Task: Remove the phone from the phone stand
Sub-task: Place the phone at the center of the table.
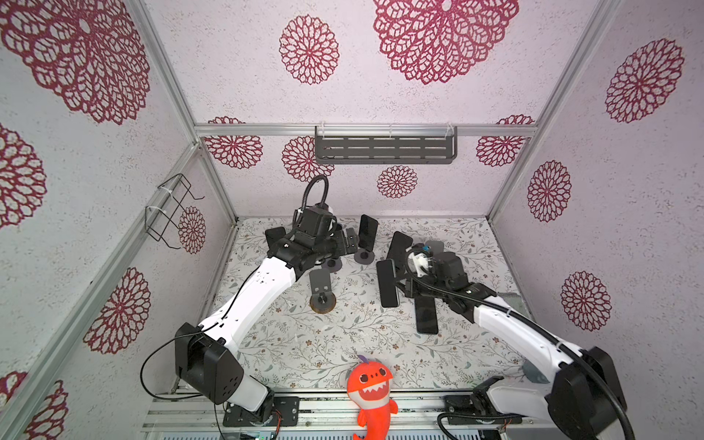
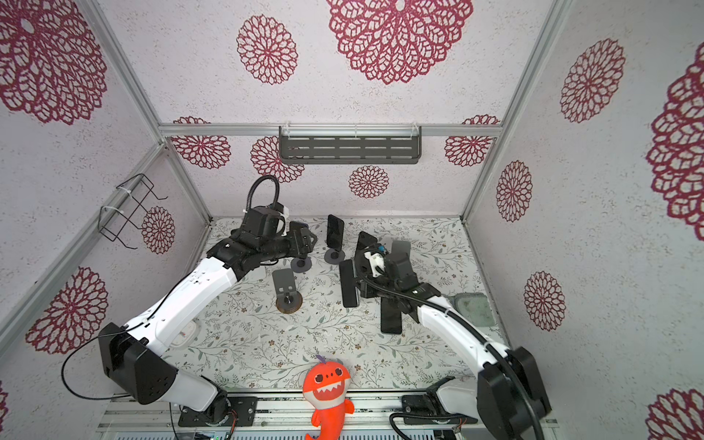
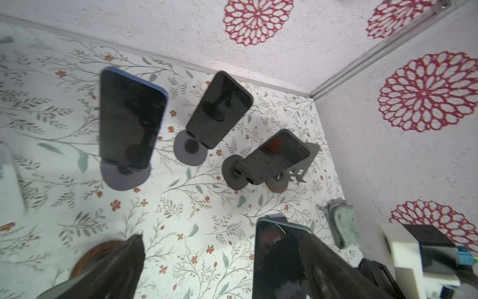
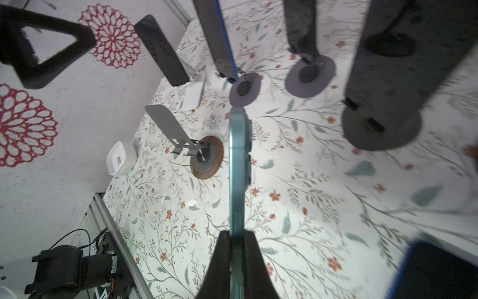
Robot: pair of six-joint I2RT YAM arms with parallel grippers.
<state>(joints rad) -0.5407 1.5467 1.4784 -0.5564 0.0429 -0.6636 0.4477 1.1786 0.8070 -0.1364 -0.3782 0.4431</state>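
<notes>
Top views first: the right gripper (image 1: 400,285) is clamped tight on the phone (image 1: 388,282), carried clear at 3 o'clock from the bare phone stand (image 1: 322,289), and the left gripper (image 1: 352,240) hangs near 1 o'clock of that stand over the worktop (image 1: 343,343). Over to the left wrist view: its jaws are spread wide, nothing in them, three other phones (image 3: 219,108) propped on stands beyond. Right wrist view now: both fingers (image 4: 222,261) pinch the teal phone edge-on, the bare stand close beside it.
</notes>
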